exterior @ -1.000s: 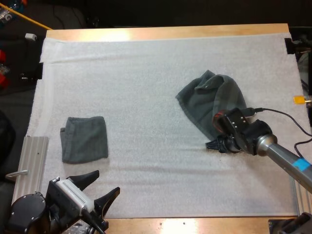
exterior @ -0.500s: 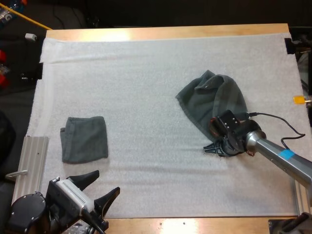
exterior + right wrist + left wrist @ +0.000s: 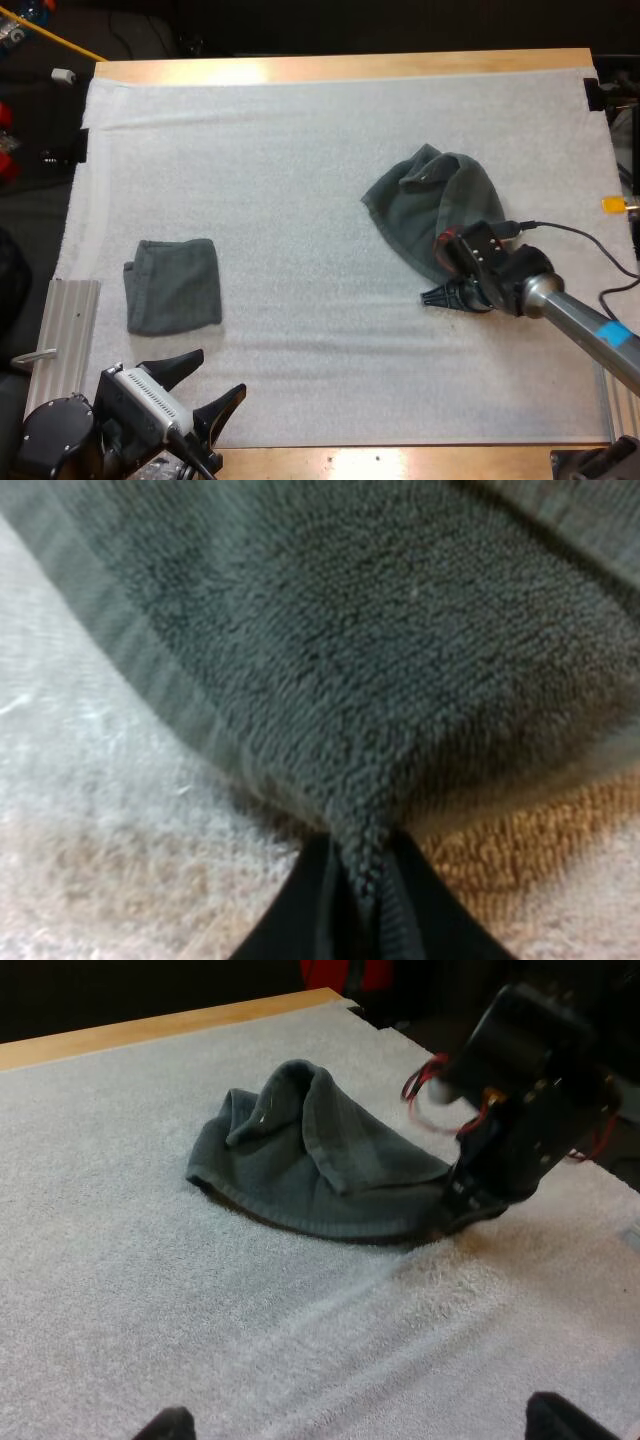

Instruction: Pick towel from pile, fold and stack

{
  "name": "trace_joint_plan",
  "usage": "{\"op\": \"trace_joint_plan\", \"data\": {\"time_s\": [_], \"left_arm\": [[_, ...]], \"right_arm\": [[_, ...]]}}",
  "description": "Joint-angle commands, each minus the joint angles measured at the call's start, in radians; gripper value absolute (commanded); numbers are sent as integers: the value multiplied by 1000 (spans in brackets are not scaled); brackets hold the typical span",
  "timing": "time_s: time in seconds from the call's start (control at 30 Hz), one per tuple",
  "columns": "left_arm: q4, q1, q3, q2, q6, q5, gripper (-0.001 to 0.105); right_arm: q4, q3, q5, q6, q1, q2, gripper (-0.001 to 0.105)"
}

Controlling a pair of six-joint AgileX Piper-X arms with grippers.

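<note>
The crumpled towel point(image 3: 430, 205) lay on the white mat point(image 3: 300, 150), right of centre; its near corner was pinched between the right fingers point(image 3: 300, 910), which pressed on the cloth from both sides; the folded towel point(image 3: 173, 285) sat flat, well apart, towards the mat's left side; the left fingers point(image 3: 180, 362) stood spread apart, holding nothing, at the near left edge of the worktop point(image 3: 330, 66)

Crumpled grey-green towel point(image 3: 430, 205) lies at right (near corner pinched); folded towel point(image 3: 174, 285) flat, left.
</note>
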Motion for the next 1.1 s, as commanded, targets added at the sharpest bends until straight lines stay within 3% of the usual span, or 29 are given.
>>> {"op": "trace_joint_plan", "data": {"time_s": [0.0, 0.33, 0.57, 0.93, 1.07], "left_arm": [[0, -3, -6, 2, 5, 8, 63], [0, -3, -6, 2, 5, 8, 63], [0, -3, -6, 2, 5, 8, 63], [-2, -3, 12, 2, 9, 8, 63], [0, -3, 38, 37, 51, 56, 63]], "right_arm": [[17, -3, 7, -4, 1, -36, 0], [178, -3, 7, -58, 1, -149, 0], [333, -3, -63, -76, 1, -188, 0], [587, 15, -174, -201, 1, -253, 0], [614, 49, -174, -219, 1, -291, 0]]}}
